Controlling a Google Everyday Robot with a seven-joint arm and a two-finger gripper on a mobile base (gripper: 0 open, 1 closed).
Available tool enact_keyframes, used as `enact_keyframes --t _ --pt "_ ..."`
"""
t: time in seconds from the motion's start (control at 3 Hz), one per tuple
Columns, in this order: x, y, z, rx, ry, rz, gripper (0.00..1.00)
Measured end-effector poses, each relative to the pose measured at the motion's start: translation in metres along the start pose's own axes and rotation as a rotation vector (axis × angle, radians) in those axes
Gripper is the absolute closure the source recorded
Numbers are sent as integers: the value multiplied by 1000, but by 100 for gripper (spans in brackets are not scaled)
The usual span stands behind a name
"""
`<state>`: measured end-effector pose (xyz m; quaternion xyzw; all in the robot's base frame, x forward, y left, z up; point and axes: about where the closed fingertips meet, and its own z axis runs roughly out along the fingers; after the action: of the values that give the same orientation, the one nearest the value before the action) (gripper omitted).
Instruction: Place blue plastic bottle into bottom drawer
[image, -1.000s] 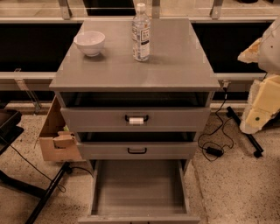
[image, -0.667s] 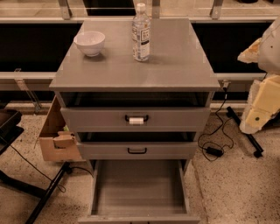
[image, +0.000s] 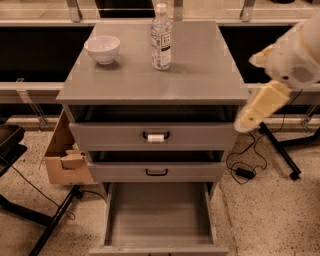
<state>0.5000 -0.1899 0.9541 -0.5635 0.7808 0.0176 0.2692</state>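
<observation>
The blue plastic bottle stands upright on the grey cabinet top, at the back middle; it is clear, with a white cap and a white label. The bottom drawer is pulled out at the foot of the cabinet, and its grey floor is bare. My cream arm comes in from the right. My gripper hangs at the arm's lower end, beside the cabinet's right front corner, higher than the cabinet top. It is well to the right of the bottle and holds nothing that I can see.
A white bowl sits on the cabinet top to the left of the bottle. The two upper drawers with black handles are slightly open. A cardboard box leans at the cabinet's left side. Cables and a black stand leg lie on the floor at the right.
My arm has swung left from the right edge of the view toward the cabinet's right front corner. The bottle, bowl and drawers have not moved.
</observation>
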Motion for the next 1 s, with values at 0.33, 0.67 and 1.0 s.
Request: enact_keyframes --t 0.33,0.67,1.0 --pt "-37 -49 32 54 -208 62 0" --pt "-71 -90 54 98 -386 140 0" --pt "-103 -118 76 125 -573 236 0"
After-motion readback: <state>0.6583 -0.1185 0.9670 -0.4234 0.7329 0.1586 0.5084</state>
